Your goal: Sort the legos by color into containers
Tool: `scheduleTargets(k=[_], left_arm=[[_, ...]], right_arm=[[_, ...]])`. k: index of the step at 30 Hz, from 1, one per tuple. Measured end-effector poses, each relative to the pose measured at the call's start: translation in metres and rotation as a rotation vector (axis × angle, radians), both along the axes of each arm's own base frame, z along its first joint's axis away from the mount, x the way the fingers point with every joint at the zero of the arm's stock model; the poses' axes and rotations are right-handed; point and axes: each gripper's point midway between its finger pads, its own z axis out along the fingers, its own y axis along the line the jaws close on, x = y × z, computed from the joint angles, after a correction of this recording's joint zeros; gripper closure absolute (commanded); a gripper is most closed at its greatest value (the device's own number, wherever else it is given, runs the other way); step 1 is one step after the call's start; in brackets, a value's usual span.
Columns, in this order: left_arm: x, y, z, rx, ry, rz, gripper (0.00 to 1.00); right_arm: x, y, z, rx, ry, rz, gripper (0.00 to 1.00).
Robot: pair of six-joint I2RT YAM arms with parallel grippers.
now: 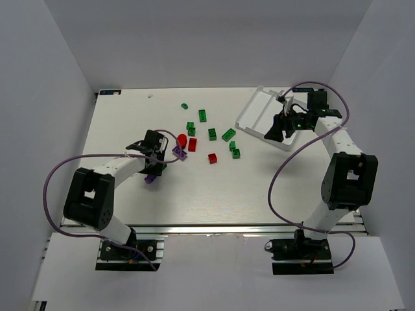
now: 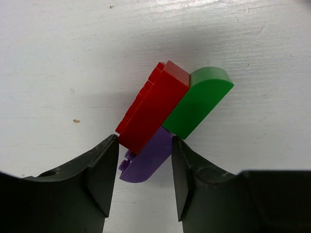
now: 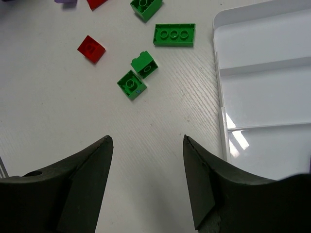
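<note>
Legos in green, red and purple: lie scattered on table, all left of tray. Nearest tray, a long green brick with three studs. A little farther from tray, two small green bricks touching corner to corner. Beyond those, a flat red square. Farthest from tray, a tight cluster at left gripper: red brick tilted on edge, green piece with rounded end touching its side, purple brick tucked under the red one. Left gripper: partly closed, fingers on either side of purple brick but not yet gripping it, one tip also meeting lower corner of red brick; cluster resting on table. Right gripper: spread wide, holds nothing, hovers over bare table just beside left rim of tray. Tray: sits at far right of table, turned at an angle, thin walls splitting it into long compartments.
</note>
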Motion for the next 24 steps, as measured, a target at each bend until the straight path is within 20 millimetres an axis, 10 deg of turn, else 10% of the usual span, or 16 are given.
scheduleTargets(k=[17,24], left_arm=[[-0.01,0.0,-0.001,-0.023,0.031,0.098,0.34],[-0.005,-0.001,0.017,-0.064,-0.049,0.158,0.46]], right_arm=[[-0.002,0.002,0.001,0.015,0.012,0.003,0.35],[-0.003,0.002,0.001,0.015,0.014,0.003,0.35]])
